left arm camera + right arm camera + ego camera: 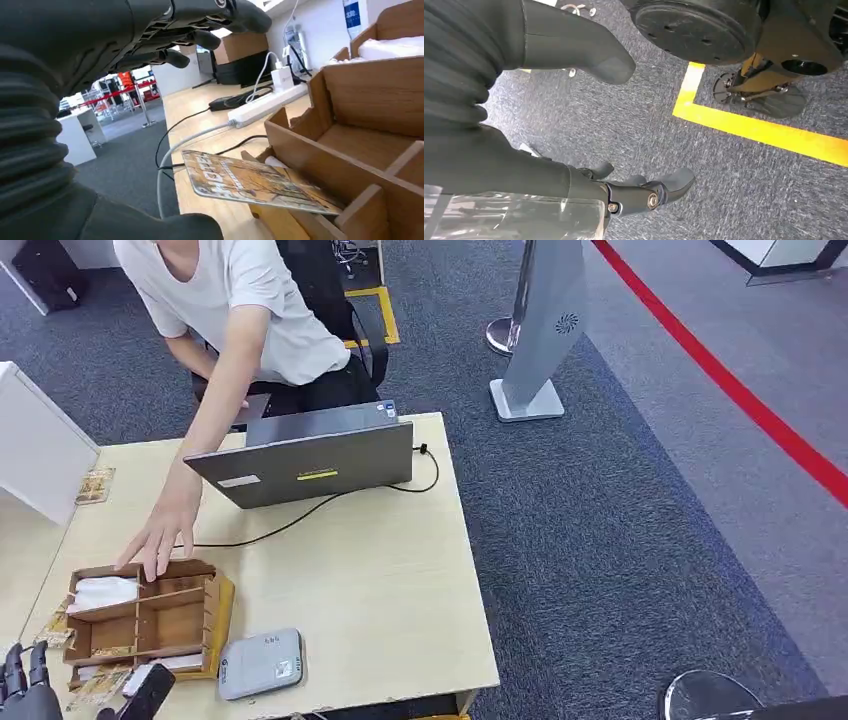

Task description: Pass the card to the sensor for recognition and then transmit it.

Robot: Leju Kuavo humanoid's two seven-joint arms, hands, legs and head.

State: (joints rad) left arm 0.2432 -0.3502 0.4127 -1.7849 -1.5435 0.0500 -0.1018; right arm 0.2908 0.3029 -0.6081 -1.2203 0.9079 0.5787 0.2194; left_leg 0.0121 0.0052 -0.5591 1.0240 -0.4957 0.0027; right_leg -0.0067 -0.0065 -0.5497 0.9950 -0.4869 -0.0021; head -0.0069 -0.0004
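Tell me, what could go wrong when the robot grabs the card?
The person's hand rests on the wooden organizer, close to the robot's left hand, so they might bump. The card pokes out flat from a slot and might slip from the fingers. Cables lying nearby could snag.

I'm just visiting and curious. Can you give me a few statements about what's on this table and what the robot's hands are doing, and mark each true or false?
1. A person's hand rests on the far edge of the wooden organizer. True.
2. The left hand already grips the card. False: its fingers are spread above the card, which sticks out of the organizer's near side, untouched.
3. The grey card reader sits on the table beside the organizer. True.
4. The right hand is holding a card over the reader. False: it hangs empty above the carpet.
5. The laptop lies closed flat. False: it stands open, its lid's back facing the robot.
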